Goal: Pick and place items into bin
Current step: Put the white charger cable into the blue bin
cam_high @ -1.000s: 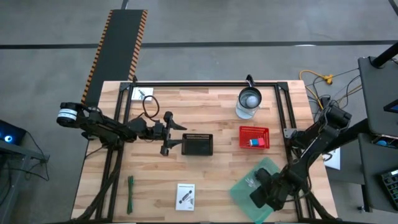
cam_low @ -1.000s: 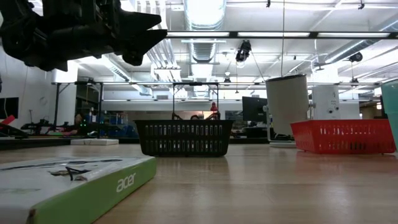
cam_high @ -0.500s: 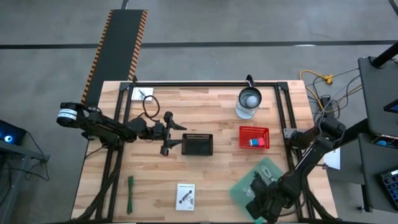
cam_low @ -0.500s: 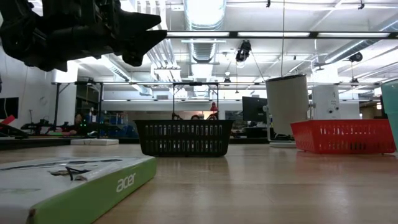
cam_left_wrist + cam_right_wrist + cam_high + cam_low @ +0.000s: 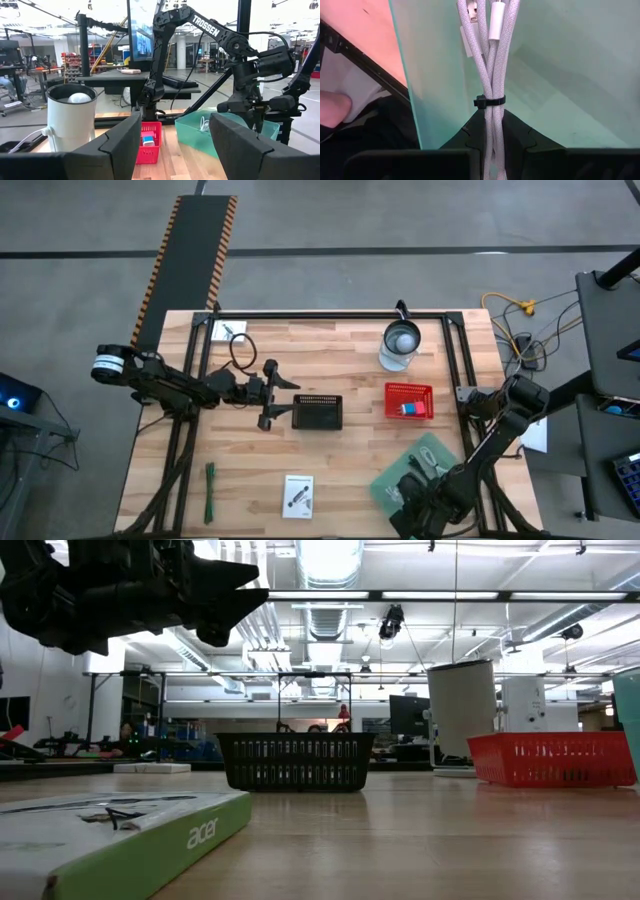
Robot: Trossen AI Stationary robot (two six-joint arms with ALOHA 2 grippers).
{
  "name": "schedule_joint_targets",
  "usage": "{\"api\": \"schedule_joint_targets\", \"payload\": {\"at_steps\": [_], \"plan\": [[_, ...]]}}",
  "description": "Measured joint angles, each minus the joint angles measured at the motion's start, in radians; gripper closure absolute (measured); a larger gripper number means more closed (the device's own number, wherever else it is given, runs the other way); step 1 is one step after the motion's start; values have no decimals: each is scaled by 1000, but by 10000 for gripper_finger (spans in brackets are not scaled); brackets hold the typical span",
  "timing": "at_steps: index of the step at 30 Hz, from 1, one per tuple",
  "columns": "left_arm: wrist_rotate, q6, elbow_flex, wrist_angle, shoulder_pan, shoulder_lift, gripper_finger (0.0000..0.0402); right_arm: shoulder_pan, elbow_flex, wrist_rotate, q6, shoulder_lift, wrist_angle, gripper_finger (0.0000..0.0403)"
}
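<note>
Right wrist view shows your right gripper (image 5: 492,131) clamped on a bundle of white braided cables (image 5: 490,70), bound by a black tie just above the fingertips, hanging inside the pale green bin (image 5: 560,85). High view places this gripper (image 5: 418,498) at the near right corner of the wooden table (image 5: 350,480), over the green bin (image 5: 432,450), where more white cable (image 5: 412,472) lies on the floor of the bin.

The step in hand appears to be the release. Before you part the fingers, check that the whole bundle hangs inside the green wall, since the cables run close along one side panel. Lower until the loose ends rest on the bin floor, then let go and lift straight up so the tie does not snag a finger.

Your left gripper (image 5: 268,393) waits with its fingers apart, just beside the black basket (image 5: 318,412) at mid-table. Left wrist view confirms the gap between its two dark fingers (image 5: 112,145), with the red basket (image 5: 148,145) beyond.

Items not yet binned, seen from above: a green strip tool (image 5: 210,492), a white printed box, and another box (image 5: 228,331) at the far left corner.
</note>
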Motion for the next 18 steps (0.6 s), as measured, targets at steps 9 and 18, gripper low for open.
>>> {"api": "schedule_joint_targets", "payload": {"at_steps": [9, 18], "plan": [[0, 0, 0, 0, 0, 0, 182, 0, -25, 24, 2, 1, 6, 375], [0, 0, 0, -1, 0, 0, 182, 0, -48, 35, -2, 27, 25, 375]]}}
